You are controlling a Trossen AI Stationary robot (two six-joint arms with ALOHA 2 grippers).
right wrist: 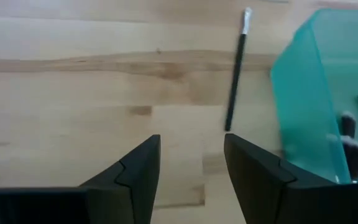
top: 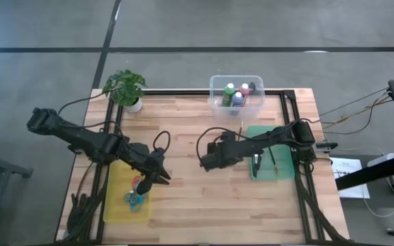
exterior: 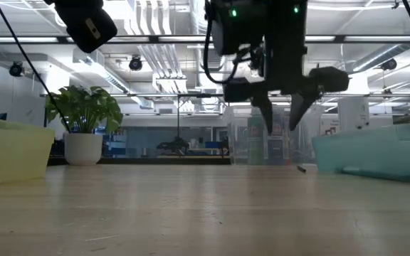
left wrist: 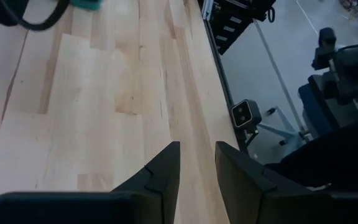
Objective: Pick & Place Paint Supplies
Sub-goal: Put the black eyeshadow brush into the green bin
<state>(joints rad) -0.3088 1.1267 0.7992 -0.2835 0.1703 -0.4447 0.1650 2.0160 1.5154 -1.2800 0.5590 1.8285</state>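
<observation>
Right gripper [right wrist: 191,171], jaws apart and empty, hovers mid-table; a loose dark brush [right wrist: 235,78] lies on bare wood just left of the green tray [right wrist: 303,93]. Left gripper [left wrist: 197,165], jaws slightly apart and empty, waits over the yellow tray [top: 118,198] holding scissors [top: 137,195]. Risk: the thin, flat brush may slip from closing fingers or be pushed against the tray wall.

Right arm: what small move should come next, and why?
Probably advance the right hand toward the black brush and lower over its handle: the hand is open and empty, and that brush lies loose on the wood beside the teal bin, not in it.
</observation>
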